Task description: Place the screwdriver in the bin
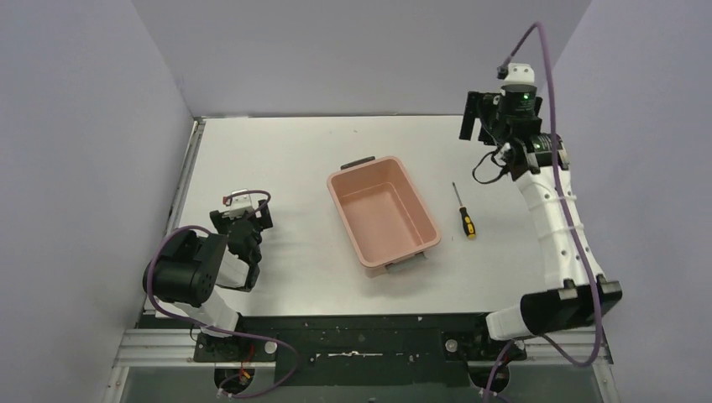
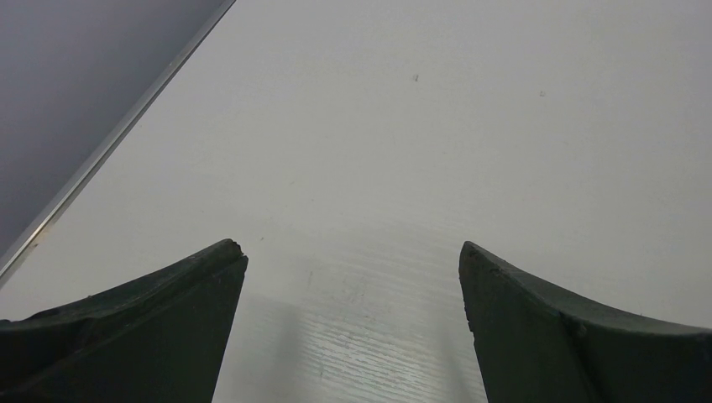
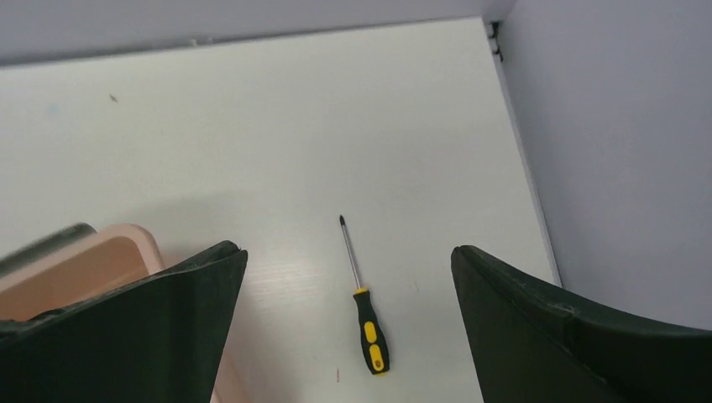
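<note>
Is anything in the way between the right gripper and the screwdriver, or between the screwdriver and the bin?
Nothing visible. The screwdriver lies alone on the table, right of the bin. The open right gripper sees it unobstructed, and only the bin's own wall separates them.

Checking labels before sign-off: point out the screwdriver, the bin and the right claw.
screwdriver (image 3: pixel 370 332): right wrist view, on the black-and-yellow handle.
bin (image 1: pixel 418 200): top external view, on the long rim facing the screwdriver.
right claw (image 3: pixel 346 249): right wrist view, midway between its open fingertips.
</note>
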{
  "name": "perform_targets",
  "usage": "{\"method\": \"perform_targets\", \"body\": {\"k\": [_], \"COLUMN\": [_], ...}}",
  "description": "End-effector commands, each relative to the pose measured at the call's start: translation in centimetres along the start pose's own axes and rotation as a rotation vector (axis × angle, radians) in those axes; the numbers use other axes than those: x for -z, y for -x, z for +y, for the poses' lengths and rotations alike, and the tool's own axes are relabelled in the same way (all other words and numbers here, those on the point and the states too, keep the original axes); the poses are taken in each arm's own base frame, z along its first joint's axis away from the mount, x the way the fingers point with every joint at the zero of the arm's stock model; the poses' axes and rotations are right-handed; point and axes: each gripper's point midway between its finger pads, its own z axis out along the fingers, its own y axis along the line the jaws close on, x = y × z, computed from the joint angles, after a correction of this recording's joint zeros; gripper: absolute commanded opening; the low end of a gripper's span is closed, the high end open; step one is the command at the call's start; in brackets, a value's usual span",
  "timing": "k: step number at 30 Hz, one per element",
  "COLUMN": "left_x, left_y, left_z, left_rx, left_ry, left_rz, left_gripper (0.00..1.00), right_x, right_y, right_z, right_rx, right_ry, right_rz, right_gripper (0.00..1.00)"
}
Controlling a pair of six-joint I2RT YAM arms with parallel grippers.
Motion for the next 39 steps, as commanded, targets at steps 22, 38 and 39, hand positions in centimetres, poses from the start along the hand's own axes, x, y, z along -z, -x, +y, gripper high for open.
{"method": "perform_targets", "body": {"k": [22, 38, 39], "left_x": [-0.3, -0.3, -0.3], "left_y": [1.5, 1.5, 1.5], "left_z": [-0.2, -0.1, -0.1], "left_rx": [0.018, 0.019, 0.018], "left_ry": [-0.009, -0.008, -0.008], "left_rz": [-0.043, -0.043, -0.043], "left_gripper": [0.97, 0.97, 0.97], "right_x": [-10.1, -3.2, -2.6], "right_y": [-33.6, -14.1, -13.9], "right_z": [-4.2, 2.7, 5.5], "right_rx": [0.225, 0.148, 0.162], "right_ry": [-0.012, -0.074, -0.01], "right_rz": [0.966, 0.686, 0.669], "right_gripper": [0.08, 0.0, 0.0]}}
